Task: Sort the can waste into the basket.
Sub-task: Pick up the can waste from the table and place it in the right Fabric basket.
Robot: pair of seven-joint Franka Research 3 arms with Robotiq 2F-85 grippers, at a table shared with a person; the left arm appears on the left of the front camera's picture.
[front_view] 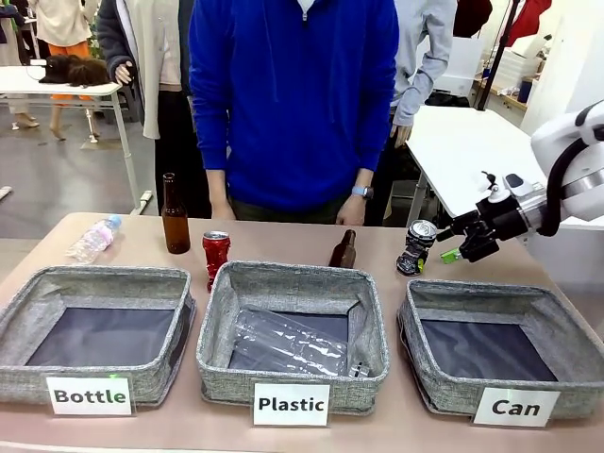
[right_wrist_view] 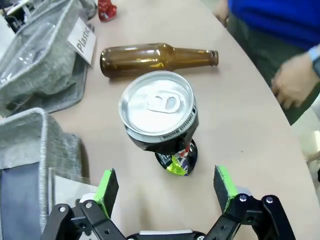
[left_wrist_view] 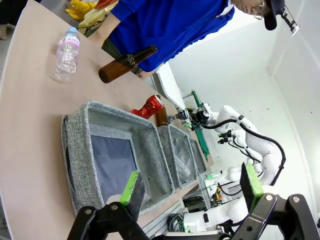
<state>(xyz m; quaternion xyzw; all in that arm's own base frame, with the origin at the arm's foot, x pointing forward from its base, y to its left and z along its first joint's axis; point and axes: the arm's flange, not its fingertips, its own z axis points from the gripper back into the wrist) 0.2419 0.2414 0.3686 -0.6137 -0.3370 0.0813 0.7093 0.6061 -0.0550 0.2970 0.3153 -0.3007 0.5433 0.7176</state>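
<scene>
Spread apart, the right end effector [right_wrist_view: 166, 186] is held just short of the dented black-and-silver can [right_wrist_view: 159, 112], standing on the table [front_view: 283, 243] beyond the "Can" basket [front_view: 472, 294]. Being judged light and crushable, it should be pinched gently mid-body.

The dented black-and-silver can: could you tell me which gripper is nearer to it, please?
The right. The right gripper is open just beside the dented can, jaws facing it. The left gripper hangs open by the Bottle basket, at the table's other end.
</scene>
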